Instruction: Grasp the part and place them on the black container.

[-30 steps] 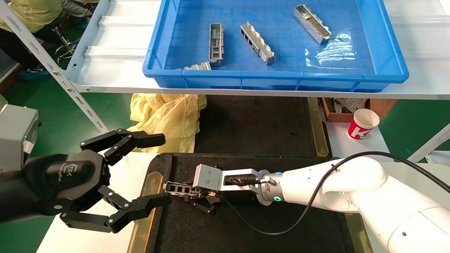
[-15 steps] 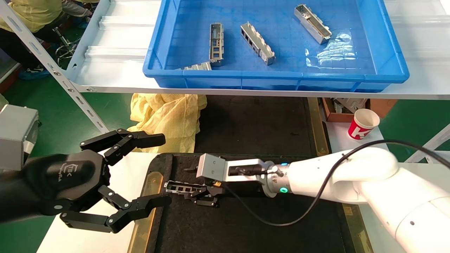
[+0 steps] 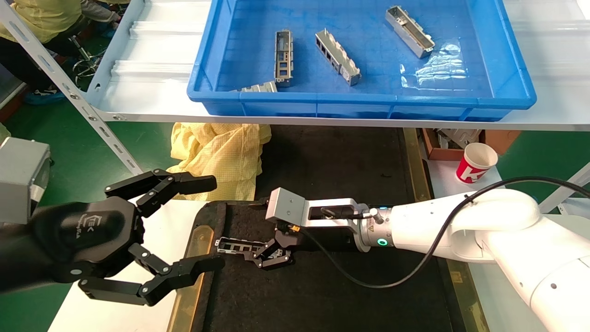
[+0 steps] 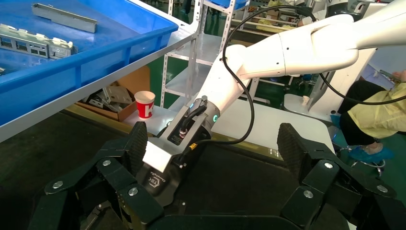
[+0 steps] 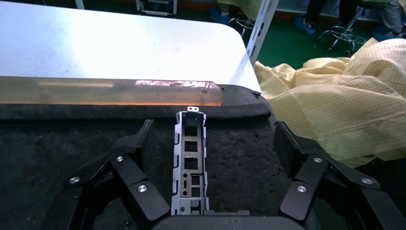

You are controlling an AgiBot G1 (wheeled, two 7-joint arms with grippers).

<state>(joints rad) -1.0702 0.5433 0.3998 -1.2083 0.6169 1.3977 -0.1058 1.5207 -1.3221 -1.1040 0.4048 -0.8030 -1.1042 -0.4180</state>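
Note:
One silver part [image 3: 235, 245] lies flat on the black container [image 3: 322, 295] near its left brass strip. My right gripper [image 3: 260, 233] is open just right of the part, a finger [image 3: 272, 254] beside its end. In the right wrist view the part [image 5: 190, 163] lies between the spread fingers [image 5: 139, 148], touching neither, on the black container [image 5: 239, 158]. Several more parts [image 3: 283, 57] lie in the blue bin [image 3: 507, 69] on the shelf above. My left gripper [image 3: 214, 223] is open and empty at the container's left edge; it also shows in the left wrist view [image 4: 214, 143].
A yellow cloth [image 3: 216, 157] hangs behind the container's left corner. A red and white paper cup [image 3: 476, 162] and a cardboard box [image 3: 442, 143] stand at the right. The white shelf edge [image 3: 322, 121] overhangs the far side. A brass strip [image 3: 193, 272] borders the container.
My right gripper has spread its fingers, lifted slightly and drawn back a little to the right, the part still between them. The part stays lying on the black container. The left arm has not moved.

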